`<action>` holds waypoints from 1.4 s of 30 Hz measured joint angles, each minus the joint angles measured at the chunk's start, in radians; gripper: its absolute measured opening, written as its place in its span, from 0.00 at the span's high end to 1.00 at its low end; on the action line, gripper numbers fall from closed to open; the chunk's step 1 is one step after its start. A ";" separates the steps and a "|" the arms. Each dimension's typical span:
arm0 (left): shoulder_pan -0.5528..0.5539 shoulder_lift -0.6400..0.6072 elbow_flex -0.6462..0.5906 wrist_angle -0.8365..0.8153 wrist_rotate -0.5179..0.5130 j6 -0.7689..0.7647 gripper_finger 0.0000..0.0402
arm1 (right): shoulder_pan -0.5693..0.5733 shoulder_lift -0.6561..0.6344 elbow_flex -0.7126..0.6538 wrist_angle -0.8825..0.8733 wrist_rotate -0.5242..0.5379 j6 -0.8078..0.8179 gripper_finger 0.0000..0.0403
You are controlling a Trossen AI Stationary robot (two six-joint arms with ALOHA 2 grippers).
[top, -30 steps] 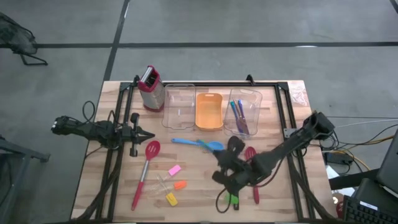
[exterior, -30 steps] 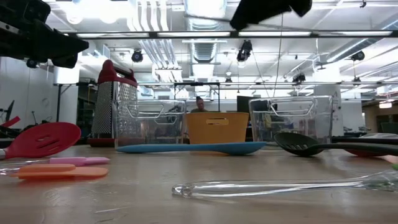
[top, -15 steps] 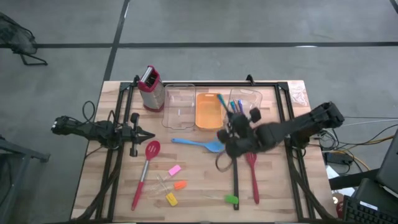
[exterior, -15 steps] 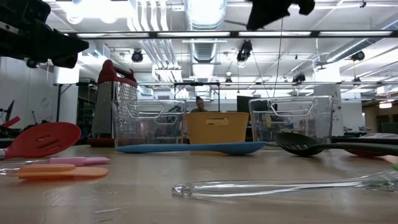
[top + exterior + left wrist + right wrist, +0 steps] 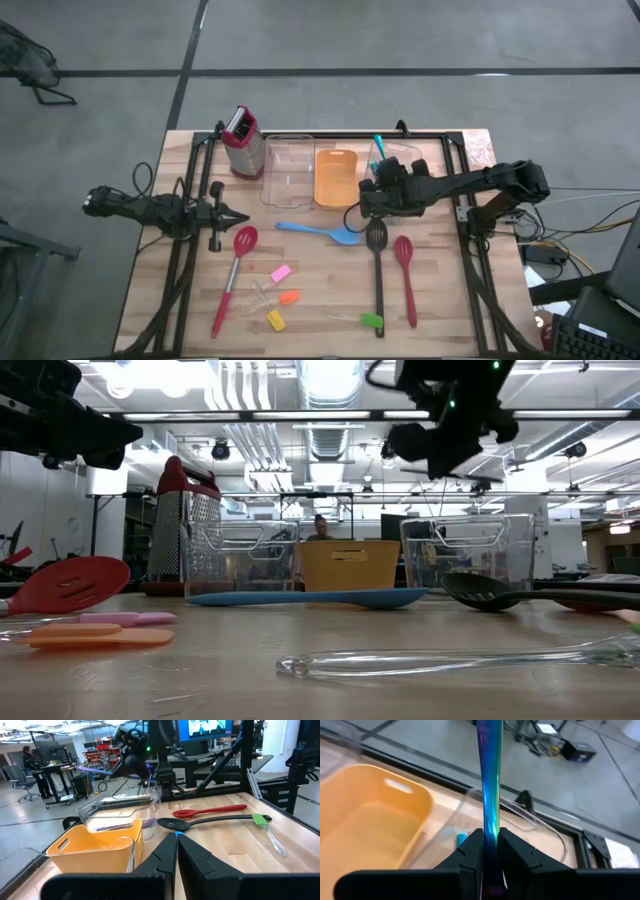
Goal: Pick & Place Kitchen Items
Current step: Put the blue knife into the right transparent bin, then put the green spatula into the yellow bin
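The right gripper (image 5: 374, 172) is up over the back of the table, right above the clear bin (image 5: 397, 180) on the right-hand side, just beside the orange tray (image 5: 336, 178). It's carrying a thin teal-blue piece of cutlery (image 5: 489, 780). In the right wrist view the shiny iridescent handle runs straight out from between the two dark fingers (image 5: 470, 851), which are pinched in tight against it with only the width of the handle between them. So that's a firm grasp, no slop visible.

The step in hand looks like dropping this piece into that bin, where more blue-handled cutlery (image 5: 386, 188) already sits. To do it well, the arm probably wants to get the piece fully inside the bin walls and low before letting go, so it doesn't tip over the rim or bounce out. It's a long skinny thing, so angling it along the bin's length seems smart.

The left gripper (image 5: 243, 220) is parked over the left side of the table, fingers clenched on nothing, near the red slotted spoon (image 5: 235, 264). The blue spoon (image 5: 322, 232), black slotted spoon (image 5: 377, 268) and red spoon (image 5: 406, 275) all lie on the wood.
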 joint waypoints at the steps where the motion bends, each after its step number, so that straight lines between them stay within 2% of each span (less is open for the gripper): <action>1: 0.000 0.000 0.000 0.000 0.000 0.000 0.95 | -0.006 0.000 -0.015 0.003 0.000 0.017 0.86; 6: 0.000 0.000 0.000 0.000 0.000 0.000 0.95 | -0.012 0.000 -0.075 0.023 0.010 0.070 0.85; 15: 0.000 0.000 0.000 0.000 0.000 0.000 0.95 | -0.012 0.000 -0.149 0.118 0.019 0.065 0.96; 27: 0.000 0.000 0.000 0.000 0.000 0.000 0.95 | 0.008 0.001 -0.139 0.140 0.003 0.022 0.98; 34: 0.000 0.000 0.000 0.000 0.000 0.000 0.95 | 0.084 0.001 -0.037 0.160 0.000 -0.089 0.98; 42: 0.000 0.000 0.000 0.000 0.000 0.000 0.95 | 0.278 0.002 -0.037 0.287 -0.002 -0.158 0.98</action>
